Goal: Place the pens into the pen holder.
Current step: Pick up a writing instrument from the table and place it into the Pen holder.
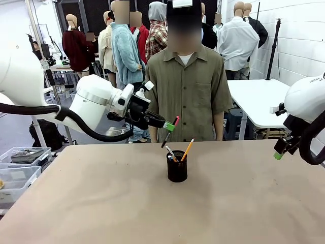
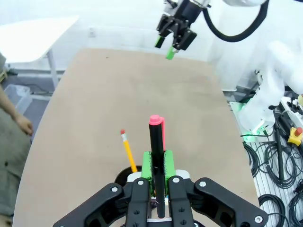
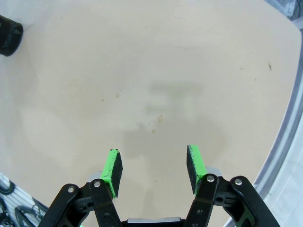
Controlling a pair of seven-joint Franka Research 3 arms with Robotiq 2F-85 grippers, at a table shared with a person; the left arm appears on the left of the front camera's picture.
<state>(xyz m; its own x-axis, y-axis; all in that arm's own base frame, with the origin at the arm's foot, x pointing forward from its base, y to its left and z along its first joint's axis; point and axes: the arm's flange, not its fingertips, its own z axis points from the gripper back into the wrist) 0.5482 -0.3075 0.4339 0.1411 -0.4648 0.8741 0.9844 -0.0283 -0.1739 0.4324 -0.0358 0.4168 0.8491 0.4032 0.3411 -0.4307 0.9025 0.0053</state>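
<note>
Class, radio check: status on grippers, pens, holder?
Left gripper shut on black pen, above holder. Right gripper open, empty. Two pens in holder. Nothing blocking.

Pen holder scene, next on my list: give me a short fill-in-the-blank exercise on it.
1. The left gripper is shut on a black pen with ____ ends.
2. The pen holder already has ____ pens standing in it.
3. The right gripper hangs over the table with its jaws ____.
4. The yellow-orange pencil leans out of a cup coloured ____.

Missing words: red; two; open; black
</note>
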